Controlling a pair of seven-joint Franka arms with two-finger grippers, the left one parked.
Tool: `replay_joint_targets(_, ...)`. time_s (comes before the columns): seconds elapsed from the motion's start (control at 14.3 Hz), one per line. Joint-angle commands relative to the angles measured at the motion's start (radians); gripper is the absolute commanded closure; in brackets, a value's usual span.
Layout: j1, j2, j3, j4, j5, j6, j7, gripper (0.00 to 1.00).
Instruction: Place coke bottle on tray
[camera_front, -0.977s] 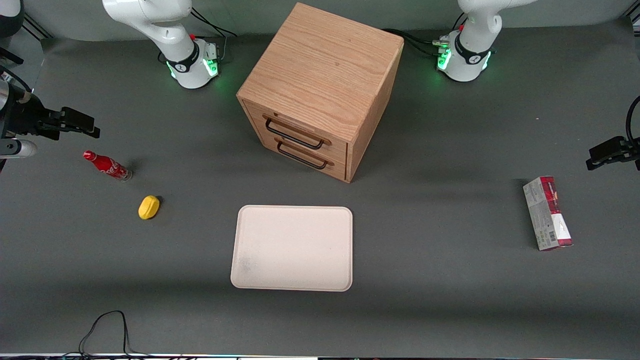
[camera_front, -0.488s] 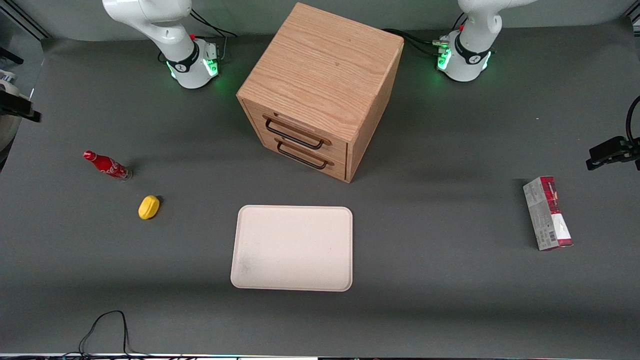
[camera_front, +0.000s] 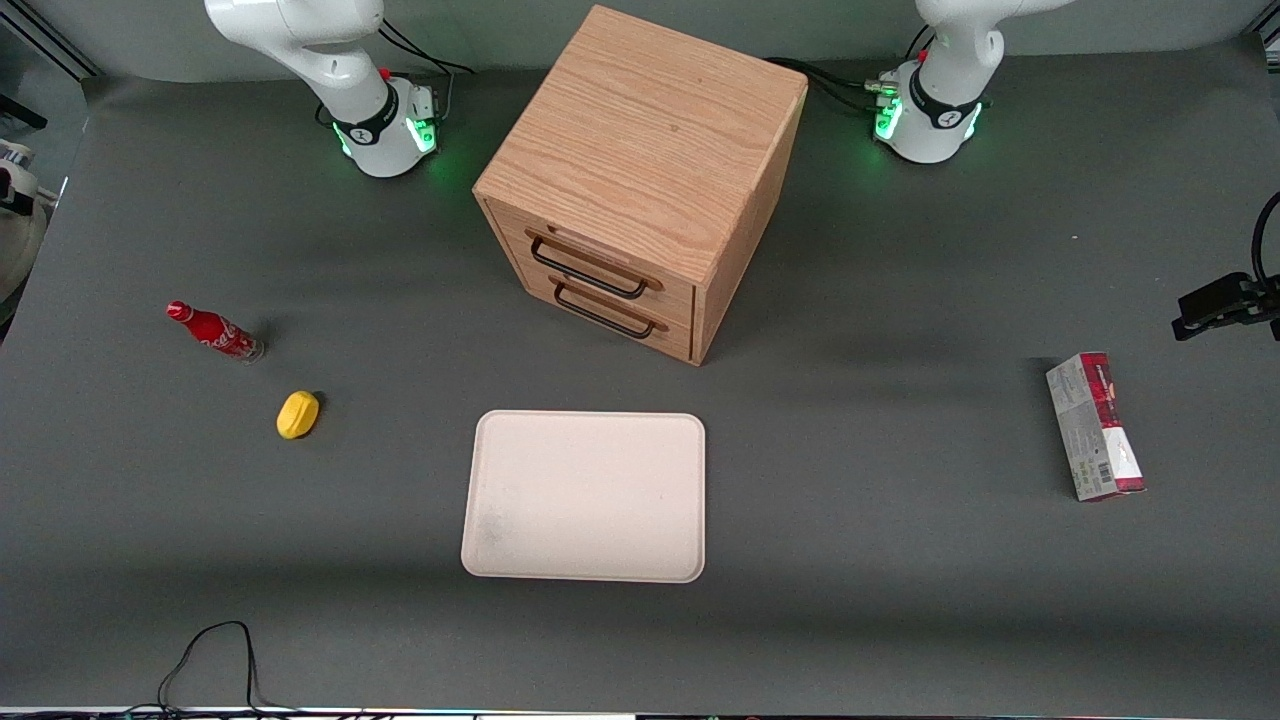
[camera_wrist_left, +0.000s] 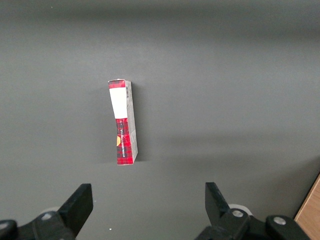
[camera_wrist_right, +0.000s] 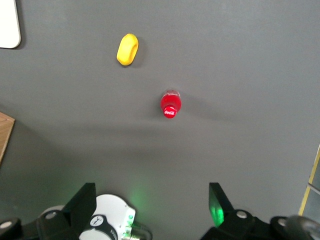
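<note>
Your right gripper (camera_wrist_right: 150, 212) has moved level sideways over the last second: in the front view it has slid out of frame at the working arm's end of the tabletop, and it now hangs high above the coke bottle (camera_wrist_right: 170, 104), looking straight down on its red cap. The jaws stand wide apart and hold nothing. Nothing else has moved, so I judge you are lining up from above and the grasp is not yet begun.

Going across the front view from the working arm's end: the coke bottle (camera_front: 213, 331) stands upright on the dark grey tabletop (camera_front: 860, 560), with the yellow lemon-shaped object (camera_front: 297, 414) near it and nearer the camera. The tray (camera_front: 585, 495) lies bare mid-table, well apart from the bottle, in front of the wooden drawer cabinet (camera_front: 645, 170). The red-and-grey carton (camera_front: 1094, 425) lies toward the parked arm's end. The matte surface has plenty of open room around the bottle for a straight descent.
</note>
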Motion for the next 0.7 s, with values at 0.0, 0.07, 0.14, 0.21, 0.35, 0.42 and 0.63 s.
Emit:
replay_joint_targets(0.0,0.013,-0.126,0.0,-0.26,-0.037,0.189,0.015,0.01)
replay_joint_targets(0.07,0.013,-0.126,0.0,-0.312,-0.037,0.249,0.028,0.01)
replay_joint_targets(0.14,0.013,-0.125,0.001,-0.357,-0.037,0.308,0.048,0.01)
replay_joint_targets(0.21,0.014,-0.122,0.001,-0.407,-0.037,0.379,0.073,0.01)
replay_joint_targets(0.35,0.016,-0.105,0.003,-0.499,-0.037,0.516,0.093,0.01)
replay_joint_targets(0.42,0.016,-0.082,0.003,-0.516,-0.037,0.551,0.093,0.01)
replay_joint_targets(0.63,0.016,-0.033,0.001,-0.556,-0.037,0.64,0.088,0.01)
